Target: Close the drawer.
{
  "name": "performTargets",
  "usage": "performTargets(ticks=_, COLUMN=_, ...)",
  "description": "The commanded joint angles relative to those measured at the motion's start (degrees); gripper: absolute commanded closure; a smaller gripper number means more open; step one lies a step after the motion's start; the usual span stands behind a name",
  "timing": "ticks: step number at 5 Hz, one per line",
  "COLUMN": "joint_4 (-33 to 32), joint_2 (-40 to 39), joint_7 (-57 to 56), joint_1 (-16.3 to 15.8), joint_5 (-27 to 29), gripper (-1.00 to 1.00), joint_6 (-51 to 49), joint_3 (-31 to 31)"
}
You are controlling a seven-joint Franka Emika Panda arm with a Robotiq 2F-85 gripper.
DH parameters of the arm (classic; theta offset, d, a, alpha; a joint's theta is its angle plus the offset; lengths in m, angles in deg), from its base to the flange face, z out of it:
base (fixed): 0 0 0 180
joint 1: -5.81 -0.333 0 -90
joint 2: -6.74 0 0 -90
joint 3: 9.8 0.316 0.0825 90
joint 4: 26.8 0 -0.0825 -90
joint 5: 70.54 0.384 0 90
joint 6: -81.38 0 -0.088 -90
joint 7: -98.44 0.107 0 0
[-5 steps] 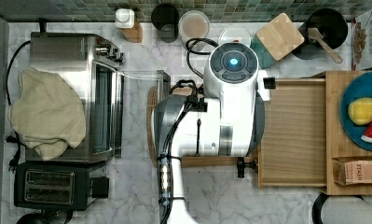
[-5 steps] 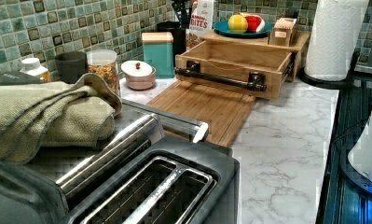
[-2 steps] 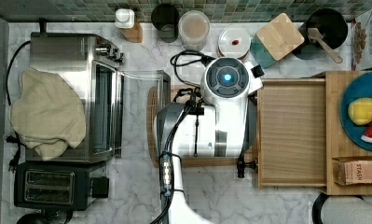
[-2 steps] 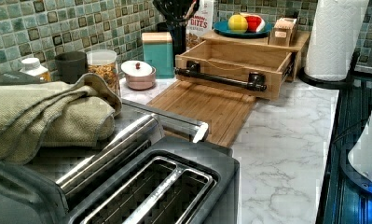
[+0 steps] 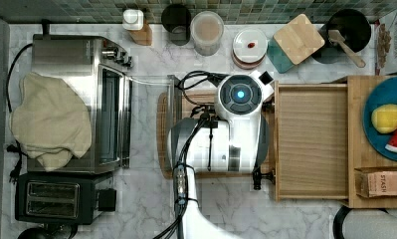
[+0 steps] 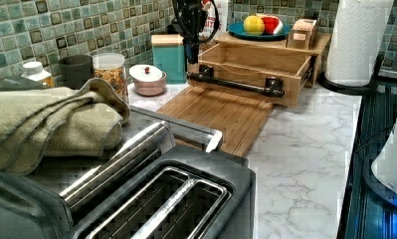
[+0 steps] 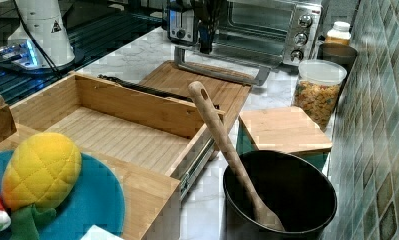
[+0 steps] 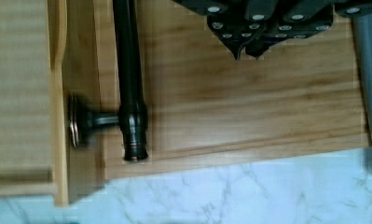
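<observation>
The drawer (image 5: 313,142) stands pulled well out of its wooden cabinet on the marble surface (image 5: 226,209), its empty tray exposed in the top view, with the robot arm's white body hanging over a cutting board (image 5: 162,107) just in front of the drawer's face.

In the left view, the gripper (image 6: 191,47) hangs near the far end of the black bar handle (image 6: 236,84) that spans the front panel; whether its fingers are parted or together cannot be told.

The right view shows the drawer's light-wood floor and thin walls from behind, a metal runner (image 7: 196,167) visible along one side, and a wooden spoon (image 7: 227,145) leaning in a dark pot (image 7: 279,197) nearby.

The wrist view looks down on one end of the handle and its mounting post, with the gripper's dark fingers apart from the bar.

The drawer appears rigid and light, and on its runners should slide with a steady push. The flat front panel or the bar handle looks the best place to press.
</observation>
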Motion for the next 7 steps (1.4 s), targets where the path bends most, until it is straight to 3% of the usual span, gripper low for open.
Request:
performTargets(ticks=1, joint_4=-3.26, joint_2=-6.98, joint_7=-6.13, joint_1=3.48, joint_5=0.41, gripper=1.0, joint_6=3.04, joint_3=-2.01)
performTargets(ticks=2, joint_4=-6.2, joint_2=-5.23, joint_7=-5.22, joint_1=4.25, joint_5=-1.26, gripper=1.0, joint_6=6.47, joint_3=-2.67)
performTargets(ticks=3, joint_4=-7.97, joint_2=-3.25, joint_7=-4.19, joint_1=10.15, joint_5=-3.6, gripper=1.0, joint_6=8.26, joint_3=1.15)
performTargets(ticks=4, joint_4=-8.77, joint_2=-2.31, joint_7=-5.48, joint_1=8.73, joint_5=-3.67, gripper=1.0, joint_6=8.75, joint_3=-1.86)
performTargets(ticks=7, joint_4=-9.3, joint_2=-3.17, joint_7=-16.67, joint_1=15.05, joint_5=-3.74, gripper=1.0, joint_6=15.18, joint_3=-3.98)
